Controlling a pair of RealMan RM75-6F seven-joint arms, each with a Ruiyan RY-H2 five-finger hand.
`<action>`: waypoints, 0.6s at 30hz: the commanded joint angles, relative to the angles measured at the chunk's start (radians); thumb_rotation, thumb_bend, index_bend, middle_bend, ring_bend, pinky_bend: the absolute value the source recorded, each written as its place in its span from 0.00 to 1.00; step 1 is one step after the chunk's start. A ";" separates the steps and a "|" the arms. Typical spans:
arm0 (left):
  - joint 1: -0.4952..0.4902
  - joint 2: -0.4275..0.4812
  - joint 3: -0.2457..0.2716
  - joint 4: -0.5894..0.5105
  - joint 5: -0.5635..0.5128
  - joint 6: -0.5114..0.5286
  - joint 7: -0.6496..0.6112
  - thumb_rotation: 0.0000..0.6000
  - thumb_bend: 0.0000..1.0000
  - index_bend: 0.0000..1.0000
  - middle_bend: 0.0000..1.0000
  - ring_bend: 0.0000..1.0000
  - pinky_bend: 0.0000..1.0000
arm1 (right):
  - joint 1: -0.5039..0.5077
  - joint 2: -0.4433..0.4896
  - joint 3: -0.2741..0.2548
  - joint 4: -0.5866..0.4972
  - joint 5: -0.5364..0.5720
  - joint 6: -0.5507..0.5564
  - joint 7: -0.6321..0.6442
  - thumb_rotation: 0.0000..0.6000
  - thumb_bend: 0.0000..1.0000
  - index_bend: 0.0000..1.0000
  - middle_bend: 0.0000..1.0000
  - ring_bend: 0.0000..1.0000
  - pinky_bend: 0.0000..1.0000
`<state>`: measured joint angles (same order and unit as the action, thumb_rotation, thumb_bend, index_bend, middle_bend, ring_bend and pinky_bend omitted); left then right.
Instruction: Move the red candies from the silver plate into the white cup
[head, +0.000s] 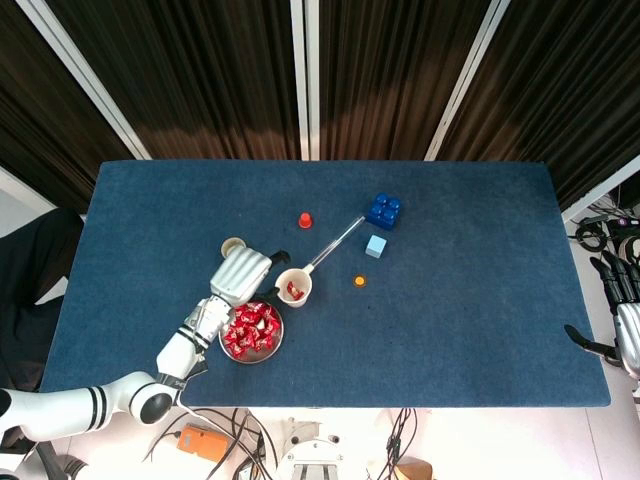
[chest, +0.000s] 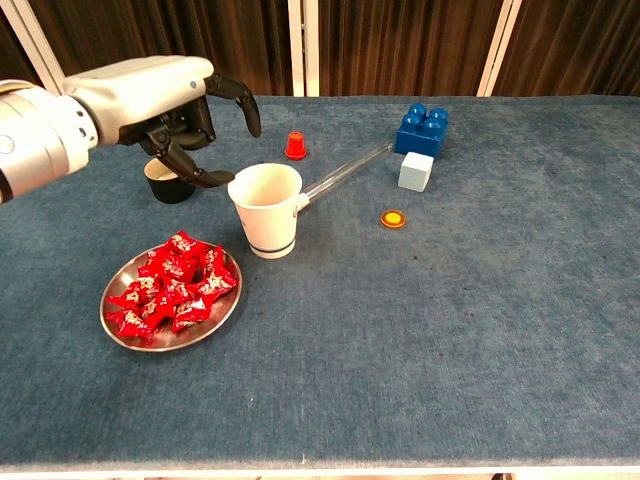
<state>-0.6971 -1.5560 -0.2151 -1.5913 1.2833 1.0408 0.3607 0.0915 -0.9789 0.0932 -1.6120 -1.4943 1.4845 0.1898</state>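
One red candy lies inside the white cup, and the rest of the candies are heaped on the silver plate just in front and to the left of it. My left hand hangs beside the cup's rim with fingers spread and nothing in them. Behind that hand stands a small dark cup. A clear tube runs from the cup toward a blue block. My right hand sits at the table's right edge, fingers extended, holding nothing.
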 joint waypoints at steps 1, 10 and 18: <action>0.065 0.055 0.034 -0.058 0.087 0.115 -0.051 1.00 0.20 0.34 0.97 0.94 0.86 | 0.004 0.001 0.004 -0.001 -0.001 -0.001 -0.001 1.00 0.33 0.00 0.03 0.00 0.00; 0.228 0.126 0.181 -0.081 0.223 0.300 -0.127 1.00 0.20 0.36 0.96 0.93 0.86 | 0.017 0.002 0.014 -0.008 -0.018 0.005 -0.010 1.00 0.33 0.00 0.03 0.00 0.00; 0.219 0.013 0.200 -0.030 0.147 0.184 -0.045 0.83 0.20 0.43 0.96 0.93 0.86 | 0.017 0.001 0.009 -0.012 -0.025 0.006 -0.009 1.00 0.33 0.00 0.03 0.00 0.00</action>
<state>-0.4719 -1.5066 -0.0097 -1.6357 1.4687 1.2616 0.2800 0.1085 -0.9782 0.1022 -1.6240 -1.5189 1.4907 0.1810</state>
